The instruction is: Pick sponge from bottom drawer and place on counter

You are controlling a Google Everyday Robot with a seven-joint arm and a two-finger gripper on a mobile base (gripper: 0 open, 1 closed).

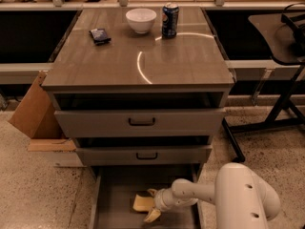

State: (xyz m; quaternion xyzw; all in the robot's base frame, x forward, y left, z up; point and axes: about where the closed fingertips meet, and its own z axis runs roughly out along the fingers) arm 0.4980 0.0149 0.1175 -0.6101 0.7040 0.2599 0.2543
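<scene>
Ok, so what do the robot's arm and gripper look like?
The arm is smooth glossy white: a bulky rounded shell narrowing into a slim tube with a ball-like wrist. No cables or markings show. The gripper, down in the bottom drawer, is cream-yellow.

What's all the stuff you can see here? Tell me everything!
counter: one, grey-brown, cabinet top
bowl: one, white, back of counter
soda can: one, blue, right of bowl
packet: one, dark, left of bowl
upper drawers: two, grey-brown, under counter
bottom drawer: one, grey-brown, pulled out
sponge: one, pale yellow, in bottom drawer
cardboard box: one, brown, left of cabinet
arm: one, white, lower right
claw: one, open, at the sponge
</scene>
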